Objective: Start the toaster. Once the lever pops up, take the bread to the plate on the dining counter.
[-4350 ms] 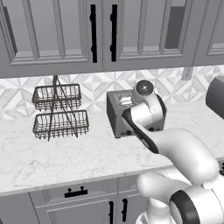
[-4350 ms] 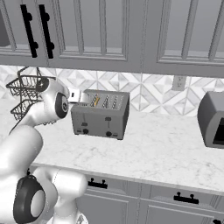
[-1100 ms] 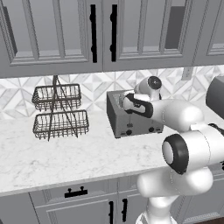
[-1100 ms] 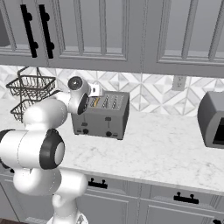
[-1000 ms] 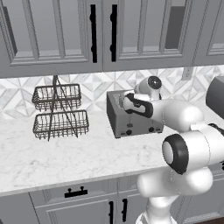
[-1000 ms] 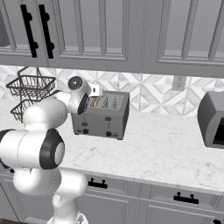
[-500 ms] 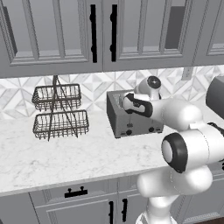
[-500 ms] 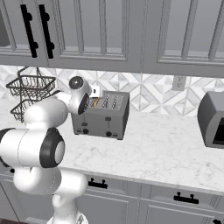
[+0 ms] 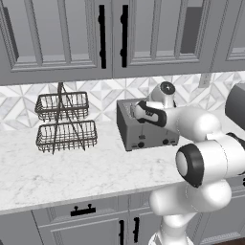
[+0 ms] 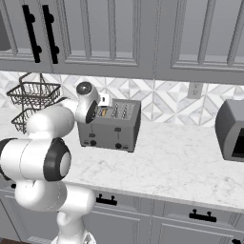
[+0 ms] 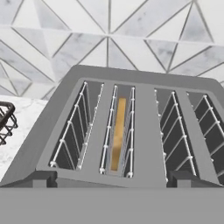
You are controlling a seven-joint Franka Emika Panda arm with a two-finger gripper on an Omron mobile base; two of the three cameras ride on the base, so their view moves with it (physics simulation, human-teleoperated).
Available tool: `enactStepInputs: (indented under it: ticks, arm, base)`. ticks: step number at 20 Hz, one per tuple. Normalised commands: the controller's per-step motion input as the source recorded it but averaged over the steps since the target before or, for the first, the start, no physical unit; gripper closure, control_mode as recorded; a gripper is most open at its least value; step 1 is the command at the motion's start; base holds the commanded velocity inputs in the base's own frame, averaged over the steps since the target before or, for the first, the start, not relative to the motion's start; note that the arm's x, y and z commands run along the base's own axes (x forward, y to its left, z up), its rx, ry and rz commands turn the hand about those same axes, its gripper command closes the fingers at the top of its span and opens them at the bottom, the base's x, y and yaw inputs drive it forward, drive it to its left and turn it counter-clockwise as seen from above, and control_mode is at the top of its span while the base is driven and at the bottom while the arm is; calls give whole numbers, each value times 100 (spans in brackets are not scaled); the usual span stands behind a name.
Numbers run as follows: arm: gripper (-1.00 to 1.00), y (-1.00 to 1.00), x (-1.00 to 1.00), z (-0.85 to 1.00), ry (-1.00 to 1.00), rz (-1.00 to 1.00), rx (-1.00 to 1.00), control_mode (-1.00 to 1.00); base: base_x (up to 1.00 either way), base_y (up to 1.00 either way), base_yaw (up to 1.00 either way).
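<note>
The grey metal toaster (image 9: 146,131) stands on the marble counter against the tiled wall, with black knobs low on its front. My gripper (image 9: 136,111) hovers close over the toaster's top left end (image 10: 103,101). Its fingers are open. In the hand view I look down at a slant on the toaster (image 11: 144,113) and its several wire-lined slots. The bread (image 11: 117,131) shows as a thin golden-brown strip sunk deep in the second slot from the left. My gripper's two open fingers show at the near edge.
A two-tier black wire basket (image 9: 64,124) stands left of the toaster (image 10: 33,97). A dark grey appliance (image 10: 231,128) sits at the far right of the counter. Grey upper cabinets hang overhead, and a wall outlet (image 10: 193,89) is behind.
Since about four seconds ago the arm has reached from the toaster's left end further over its top. In the last second it has barely moved.
</note>
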Motion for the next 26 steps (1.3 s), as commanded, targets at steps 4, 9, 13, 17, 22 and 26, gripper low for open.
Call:
enactStepInputs:
  ticks: [4, 9, 13, 17, 22, 26]
  arm:
    - [-100, 0, 0, -7, 1, 0, 0, -100]
    - [-100, 0, 0, -6, 0, 0, 0, -100]
    - [-100, 0, 1, -3, 0, 0, 0, -100]
    - [-100, 0, 1, -1, 0, 0, 0, -100]
    - [-100, -1, 2, 0, 0, 0, 1, -100]
    - [-100, -2, 0, 0, 0, 0, 1, -100]
  base:
    - [0, 0, 0]
    - [0, 0, 0]
    - [0, 0, 0]
    - [0, 0, 0]
    - [0, 0, 0]
    - [0, 0, 0]
